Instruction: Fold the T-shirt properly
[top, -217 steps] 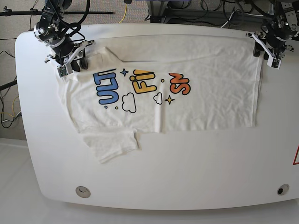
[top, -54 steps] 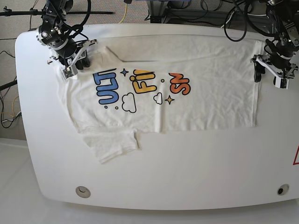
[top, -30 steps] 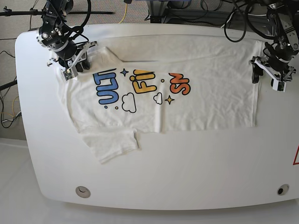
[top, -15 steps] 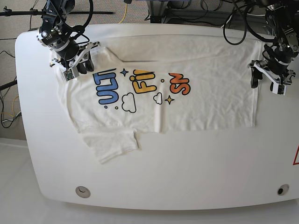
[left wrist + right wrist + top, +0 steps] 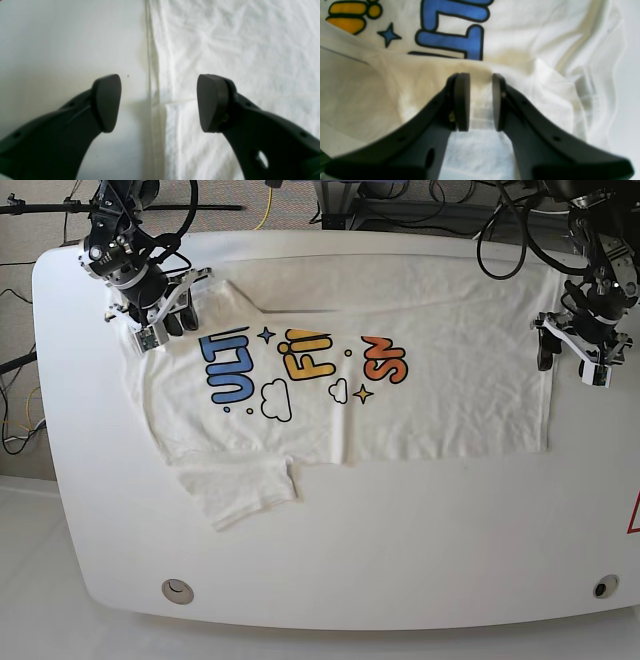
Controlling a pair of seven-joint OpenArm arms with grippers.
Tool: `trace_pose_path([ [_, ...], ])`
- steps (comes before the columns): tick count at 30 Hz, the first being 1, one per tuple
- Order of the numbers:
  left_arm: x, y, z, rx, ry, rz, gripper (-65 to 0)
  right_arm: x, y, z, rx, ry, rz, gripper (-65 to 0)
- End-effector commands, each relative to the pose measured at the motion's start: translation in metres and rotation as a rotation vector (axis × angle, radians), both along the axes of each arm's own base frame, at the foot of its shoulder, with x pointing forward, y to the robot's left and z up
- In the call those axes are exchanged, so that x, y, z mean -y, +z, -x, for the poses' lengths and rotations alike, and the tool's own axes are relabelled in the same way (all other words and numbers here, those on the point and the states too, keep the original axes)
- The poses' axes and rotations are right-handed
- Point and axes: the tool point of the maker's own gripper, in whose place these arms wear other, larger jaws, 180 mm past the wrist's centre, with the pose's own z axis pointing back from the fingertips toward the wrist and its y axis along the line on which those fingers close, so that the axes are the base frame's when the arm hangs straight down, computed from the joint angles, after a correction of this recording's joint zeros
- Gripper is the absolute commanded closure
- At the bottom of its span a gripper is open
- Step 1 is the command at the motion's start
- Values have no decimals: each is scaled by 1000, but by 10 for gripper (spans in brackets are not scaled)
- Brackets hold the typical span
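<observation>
The T-shirt [image 5: 400, 375] lies spread flat across the far half of the table [image 5: 400, 540], one sleeve [image 5: 235, 490] sticking out toward the near edge. At its hem, the left gripper [image 5: 157, 102] gapes wide, straddling the edge with one finger [image 5: 106, 102] over bare table. Farther back, the right gripper [image 5: 481, 100] hovers partly open and empty above the shirt beside the blue lettering [image 5: 455, 27].
</observation>
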Motion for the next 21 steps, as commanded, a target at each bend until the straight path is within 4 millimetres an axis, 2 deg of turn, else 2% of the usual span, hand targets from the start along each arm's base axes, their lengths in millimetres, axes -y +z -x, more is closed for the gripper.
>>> trace_pose_path([
  [1,-5,8,-4,23,0,-15,-449,0,10,-7,42,4,-7,-148],
  [15,2,10,-8,36,-14,5,-452,-4,8,-7,42,1,-20,-152],
  [21,6,9,-9,37,-27,5,-447,3,12,-14,57,-16,-10,-153],
])
